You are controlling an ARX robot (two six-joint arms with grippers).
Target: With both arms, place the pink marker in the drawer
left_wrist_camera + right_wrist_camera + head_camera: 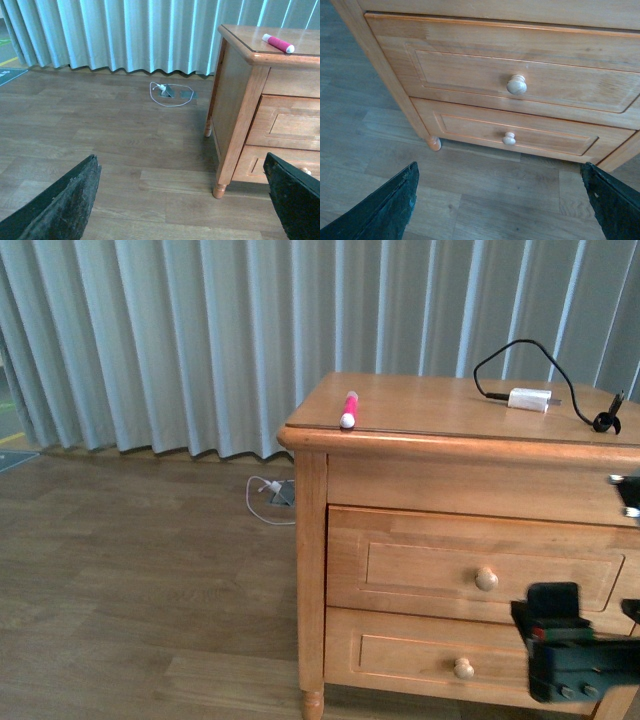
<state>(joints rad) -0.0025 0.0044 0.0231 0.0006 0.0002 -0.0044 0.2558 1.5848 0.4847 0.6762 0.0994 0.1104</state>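
**Status: marker on the dresser top, both drawers shut, both grippers released**

I read the pink marker (349, 409) as lying flat on top of the dresser (420, 408), at the front edge near its left corner. Its white end points toward that edge. The white charger (529, 399) and its black cable (521, 342) lie on the same top, well apart from the marker, toward the rear right.

The upper drawer (460, 75) and lower drawer (470, 127) are both shut.

The right gripper (499, 165) hangs low in front of the dresser, facing the drawer fronts. Its fingers (385, 210) are spread wide with nothing between them.

The left gripper (180, 157) stands off the dresser's left side, over the floor. Its fingers (65, 205) are likewise spread and empty.

In the front view the right arm (560, 645) overlaps the lower drawer. It appears clear of the wood, though I cannot confirm this.
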